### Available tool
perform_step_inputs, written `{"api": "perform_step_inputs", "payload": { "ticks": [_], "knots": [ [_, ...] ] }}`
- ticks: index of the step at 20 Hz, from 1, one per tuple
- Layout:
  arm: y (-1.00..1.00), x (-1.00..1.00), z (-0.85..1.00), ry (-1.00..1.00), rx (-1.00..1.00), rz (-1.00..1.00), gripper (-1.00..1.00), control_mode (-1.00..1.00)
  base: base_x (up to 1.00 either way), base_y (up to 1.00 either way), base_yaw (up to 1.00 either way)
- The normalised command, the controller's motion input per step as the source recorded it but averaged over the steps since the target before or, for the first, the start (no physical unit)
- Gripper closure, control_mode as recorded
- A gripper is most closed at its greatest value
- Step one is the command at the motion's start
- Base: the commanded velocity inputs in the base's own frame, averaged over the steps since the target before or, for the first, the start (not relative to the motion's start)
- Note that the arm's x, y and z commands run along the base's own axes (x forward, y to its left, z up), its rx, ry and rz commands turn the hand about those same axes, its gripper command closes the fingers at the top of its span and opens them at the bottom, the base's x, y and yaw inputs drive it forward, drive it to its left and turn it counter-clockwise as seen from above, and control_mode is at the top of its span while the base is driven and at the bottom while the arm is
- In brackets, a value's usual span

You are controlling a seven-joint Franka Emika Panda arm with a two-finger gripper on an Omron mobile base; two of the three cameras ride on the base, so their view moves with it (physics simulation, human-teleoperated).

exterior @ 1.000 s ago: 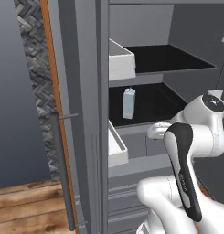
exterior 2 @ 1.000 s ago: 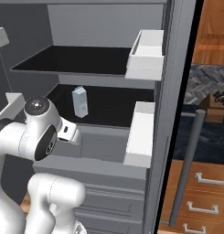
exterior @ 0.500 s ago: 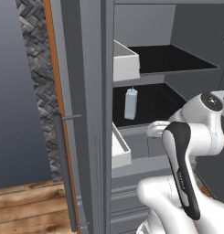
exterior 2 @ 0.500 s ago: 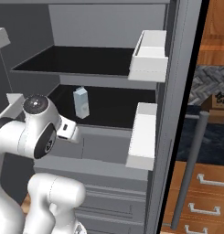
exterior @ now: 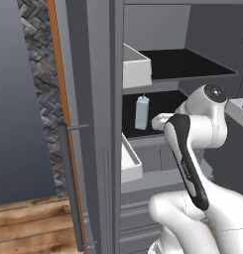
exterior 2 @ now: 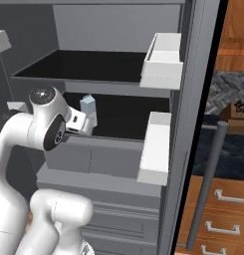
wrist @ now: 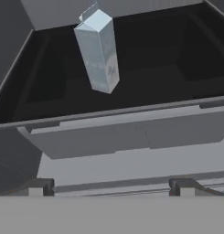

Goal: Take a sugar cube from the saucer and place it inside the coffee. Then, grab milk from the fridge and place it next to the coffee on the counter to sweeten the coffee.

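Note:
The fridge [exterior: 157, 30] stands open. The milk [exterior: 142, 113] [exterior 2: 88, 108] [wrist: 98, 51], a pale carton with a gabled top, stands upright on the dark middle shelf [wrist: 145, 68]. My gripper [exterior: 157, 121] [exterior 2: 79, 122] [wrist: 112, 186] is open and holds nothing. It hovers just outside the shelf's front edge, pointing in at the milk and a short way from it. The sugar cube, saucer and coffee are out of view.
White door bins [exterior: 135, 67] [exterior 2: 161, 57] hang on the open doors either side of the shelves, with another bin [exterior 2: 153, 149] lower down. Long grey bar handles [exterior: 69, 183] [exterior 2: 208, 184] run down the doors. The black counter [exterior 2: 232, 149] with wooden drawers lies to the right.
My hand has risen from below the shelf front to the level of the middle shelf and come nearer the milk. The gripper stayed open. The milk has not moved.

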Motion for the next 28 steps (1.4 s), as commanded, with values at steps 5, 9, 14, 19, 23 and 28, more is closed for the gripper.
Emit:
{"api": "perform_step_inputs", "payload": {
  "ticks": [5, 9, 14, 19, 23, 28],
  "knots": [
    [0.04, 0.44, -0.01, -0.03, -0.05, -0.11, -1.0, -1.0, 0.0, 0.0, 0.0],
    [0.07, 0.31, -0.03, 0.0, 0.0, -0.11, -1.0, -1.0, 0.0, 0.0, 0.0],
    [0.2, 0.41, -0.01, -0.03, 0.0, -0.06, -1.0, -1.0, 0.0, 0.0, 0.0],
    [0.16, 0.49, -0.04, -0.02, 0.0, 0.0, -1.0, -1.0, 0.0, 0.0, 0.0],
    [0.1, 0.51, -0.23, 0.0, 0.0, 0.0, -1.0, -1.0, 0.0, 0.0, 0.0],
    [0.02, 0.54, -0.26, -0.01, 0.0, 0.0, -1.0, -1.0, 0.0, 0.0, 0.0]
  ]
}}
